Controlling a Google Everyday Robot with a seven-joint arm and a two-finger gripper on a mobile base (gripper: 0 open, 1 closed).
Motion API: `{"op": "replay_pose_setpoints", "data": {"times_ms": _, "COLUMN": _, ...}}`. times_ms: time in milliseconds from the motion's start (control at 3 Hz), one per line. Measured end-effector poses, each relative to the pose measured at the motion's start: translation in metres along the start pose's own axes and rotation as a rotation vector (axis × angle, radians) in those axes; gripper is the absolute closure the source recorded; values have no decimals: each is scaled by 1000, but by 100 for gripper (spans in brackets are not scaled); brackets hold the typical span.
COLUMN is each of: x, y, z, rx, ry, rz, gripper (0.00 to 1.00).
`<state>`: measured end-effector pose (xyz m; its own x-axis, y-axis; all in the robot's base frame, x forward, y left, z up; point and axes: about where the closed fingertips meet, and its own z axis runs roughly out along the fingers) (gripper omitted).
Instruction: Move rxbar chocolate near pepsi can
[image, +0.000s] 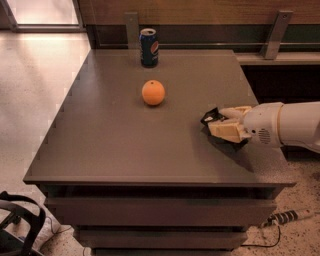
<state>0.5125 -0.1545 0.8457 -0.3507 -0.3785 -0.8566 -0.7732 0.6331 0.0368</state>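
**Rxbar chocolate** (211, 118), count: one. Black wrapper. Located near the right edge of the table (110, 145), toward the front. Held between the two fingers of the gripper (216, 120), with one end showing past the fingertips and the other below the near finger. Lifted or resting on the tabletop: cannot tell.

**Gripper**, count: one. Cream-coloured, at the end of the white arm (287, 124) reaching in from the right. Closed on the bar, low over the table surface.

**Pepsi can** (149, 47), count: one. Upright at the far edge of the table, left of centre, well apart from the bar.

**Orange** (153, 92), count: one. Sits between can and bar, nearer the can, touching neither.

**Progress, as judged:** grasp apparently made; carry not yet done. Remaining: transport of the bar across the table toward the far edge, clear of the orange, then release just beside the can without tipping it.

**Other:** metal brackets (274, 32) along the back wall, count: two. Power strip (286, 217) on the floor at lower right, count: one.
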Motion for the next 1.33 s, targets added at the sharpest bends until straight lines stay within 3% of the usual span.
{"op": "replay_pose_setpoints", "data": {"times_ms": 667, "x": -62, "y": -22, "z": -16, "rx": 62, "ry": 124, "rz": -123, "gripper": 100}}
{"op": "replay_pose_setpoints", "data": {"times_ms": 1000, "x": -83, "y": -41, "z": -1, "rx": 87, "ry": 154, "rz": -167, "gripper": 100}}
{"op": "replay_pose_setpoints", "data": {"times_ms": 1333, "x": -108, "y": -63, "z": 29, "rx": 98, "ry": 133, "rz": -199, "gripper": 100}}
